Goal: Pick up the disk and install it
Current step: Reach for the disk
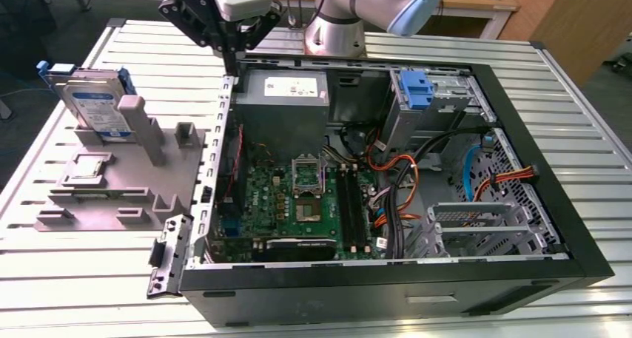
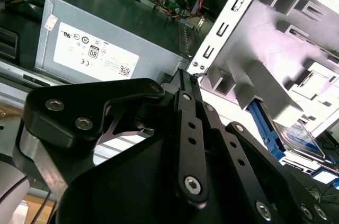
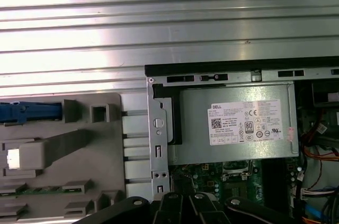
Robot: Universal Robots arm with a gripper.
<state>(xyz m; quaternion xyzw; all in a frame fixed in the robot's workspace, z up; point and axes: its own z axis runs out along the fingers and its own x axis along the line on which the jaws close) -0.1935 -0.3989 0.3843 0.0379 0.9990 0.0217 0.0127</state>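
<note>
The disk [image 1: 96, 103], silver-grey with a white-and-blue label and a blue carrier, stands on edge in the grey fixture [image 1: 109, 179] on the exterior view's left, outside the computer case. The second wrist view catches its blue frame and label [image 2: 296, 139], and the first wrist view its blue edge [image 3: 29, 112]. My gripper [image 1: 229, 57] hangs above the case's back-left corner, to the right of the disk and clear of it. Its fingers [image 2: 183, 97] are shut together with nothing between them. The gripper [image 3: 183, 200] also shows over the case's edge.
The open computer case [image 1: 395, 279] lies on the slatted metal table [image 1: 553, 72]. Inside are the motherboard [image 1: 296, 197], a grey power supply box [image 1: 281, 94] with a white label, a blue latch piece [image 1: 417, 90], cables and a metal drive cage [image 1: 484, 221].
</note>
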